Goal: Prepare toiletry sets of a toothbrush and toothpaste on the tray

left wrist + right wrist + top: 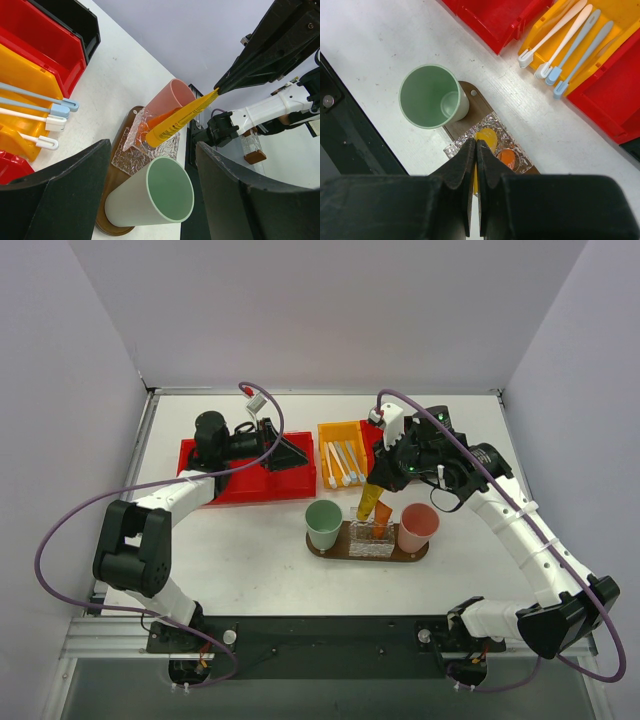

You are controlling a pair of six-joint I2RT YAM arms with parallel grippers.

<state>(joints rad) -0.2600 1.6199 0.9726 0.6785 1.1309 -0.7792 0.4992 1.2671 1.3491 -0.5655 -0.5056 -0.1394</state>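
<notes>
The brown oval tray point(330, 551) carries a green cup point(324, 524), a clear glass holder point(370, 540) and a pink cup point(418, 527). My right gripper point(379, 483) is shut on the flat end of a yellow toothpaste tube point(369, 503), whose lower end hangs tilted just above the holder, which has an orange tube point(507, 158) in it. In the right wrist view the gripper point(475, 145) pinches the yellow tube point(486, 138). White and pale blue toothbrushes point(343, 464) lie in the yellow bin point(332, 430). My left gripper point(291, 454) is open and empty over the red bin point(250, 483).
Another red bin point(615, 95) stands to the right of the yellow one, with a black bin point(80, 20) beyond it. In the left wrist view the green cup point(155, 200) is close in front of the open gripper point(152, 150). Walls close in the table's sides and back.
</notes>
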